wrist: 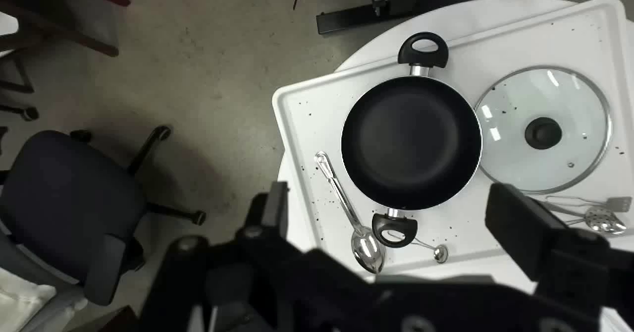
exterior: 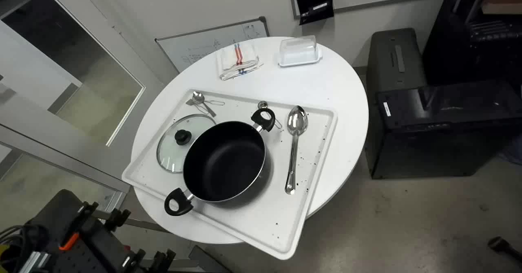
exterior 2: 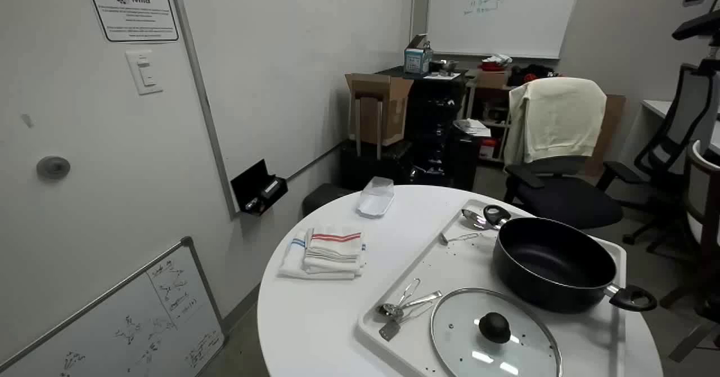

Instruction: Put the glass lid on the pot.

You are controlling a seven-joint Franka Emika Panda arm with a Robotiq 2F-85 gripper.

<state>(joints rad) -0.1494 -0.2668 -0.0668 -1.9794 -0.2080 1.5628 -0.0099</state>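
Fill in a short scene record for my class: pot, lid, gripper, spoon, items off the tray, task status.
Pot: uncovered, on the tray
Glass lid: knob up, on the tray beside the pot
Gripper: open, holding nothing
Metal spoon: on the tray, across the pot from the lid
Off the tray: folded cloths and a clear-covered dish, on the table
Task status: lid not yet on the pot

The gripper (wrist: pixel 391 213) looks black almost all over. It has two chunky fingers (wrist: pixel 520 228), and each one ends in a flat block (wrist: pixel 275 208), like a toy brick. One block shows a greyer face. I can see round grey screws (wrist: pixel 417 323) on the black parts. Further back, it is too blurry for me to tell more.
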